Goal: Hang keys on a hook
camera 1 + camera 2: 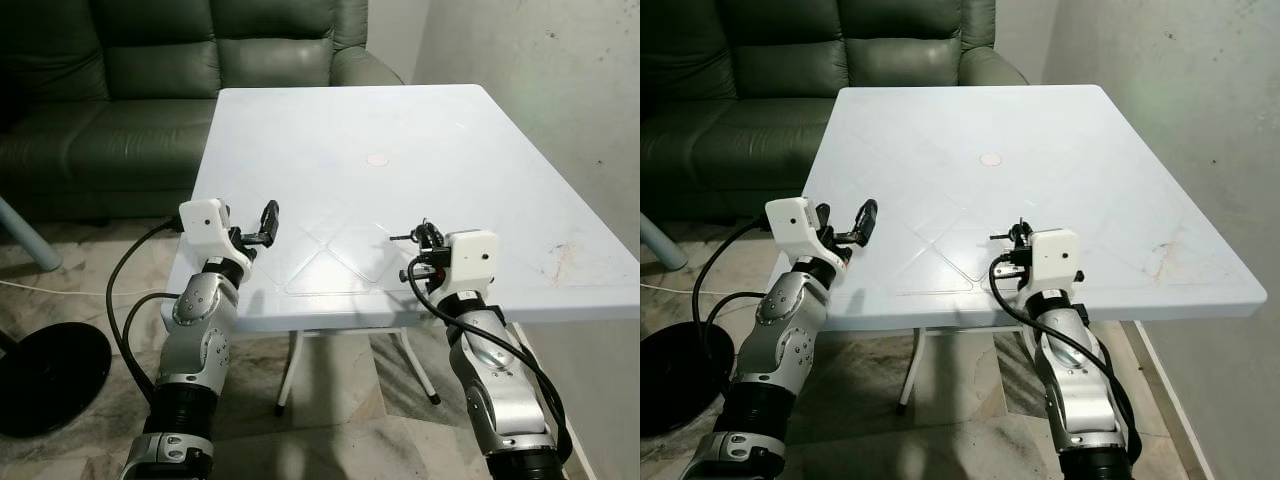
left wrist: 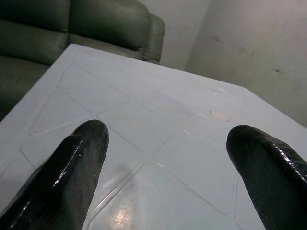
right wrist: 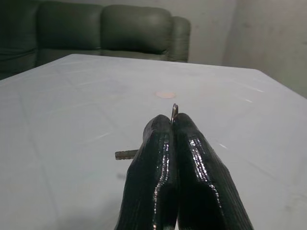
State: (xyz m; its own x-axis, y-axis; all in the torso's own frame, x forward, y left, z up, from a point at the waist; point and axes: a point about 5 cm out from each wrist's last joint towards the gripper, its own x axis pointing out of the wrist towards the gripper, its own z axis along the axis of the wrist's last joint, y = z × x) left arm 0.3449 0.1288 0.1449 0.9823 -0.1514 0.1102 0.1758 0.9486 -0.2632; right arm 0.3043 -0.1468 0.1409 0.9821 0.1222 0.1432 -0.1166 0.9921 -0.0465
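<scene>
The right hand (image 3: 173, 125) is closed tight on the keys (image 3: 174, 113) above the near right part of the white worktop (image 1: 400, 120). From the right wrist, only a thin curve of metal ring pokes out between the fingertips, and a key blade sticks out sideways beyond one finger; the rest of the bunch is hidden by the fingers (image 3: 201, 172). From the head views the keys are a small dark tangle at the fingertips, too small to count. The left hand (image 1: 262, 232) is open above the near left edge of the worktop, its fingers (image 2: 72, 167) wide apart and holding nothing. A small round pale mark (image 1: 377, 159) sits mid-worktop. A dark green sofa (image 1: 120, 90) stands behind, cut off by the frame.
</scene>
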